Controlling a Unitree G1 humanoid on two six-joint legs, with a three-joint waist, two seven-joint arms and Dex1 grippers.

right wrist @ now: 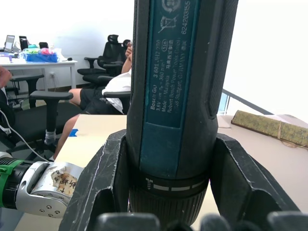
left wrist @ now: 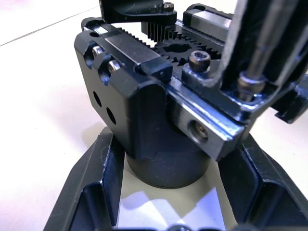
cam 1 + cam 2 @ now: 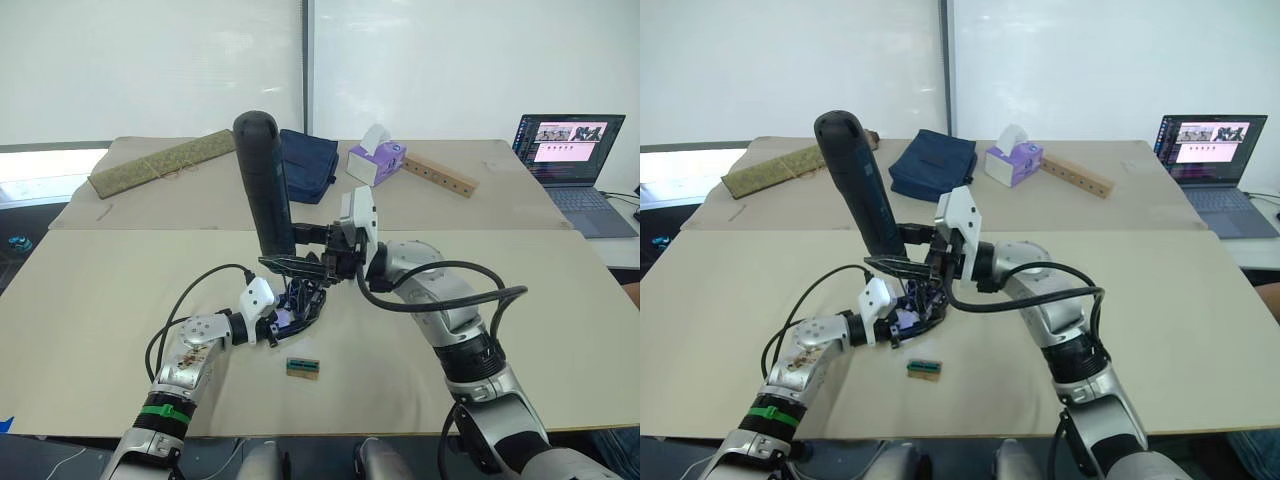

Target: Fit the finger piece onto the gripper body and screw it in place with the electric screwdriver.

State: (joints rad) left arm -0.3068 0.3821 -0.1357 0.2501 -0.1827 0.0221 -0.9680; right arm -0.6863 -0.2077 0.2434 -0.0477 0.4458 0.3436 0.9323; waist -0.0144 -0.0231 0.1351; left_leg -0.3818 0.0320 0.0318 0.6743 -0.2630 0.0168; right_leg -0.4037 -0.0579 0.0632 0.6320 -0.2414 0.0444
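The left hand (image 3: 283, 322) clamps the gripper body (image 2: 159, 110) steady on the counter (image 3: 100, 300), while the right hand (image 3: 318, 262) grips the electric screwdriver (image 3: 264, 185) near-upright, its bit lowered toward a screw.

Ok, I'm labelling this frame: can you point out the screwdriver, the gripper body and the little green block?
electric screwdriver (image 3: 264, 185): left eye view, on the barrel.
gripper body (image 2: 130, 91): left wrist view, on its black side face.
green block (image 3: 302, 368): left eye view, on its top.
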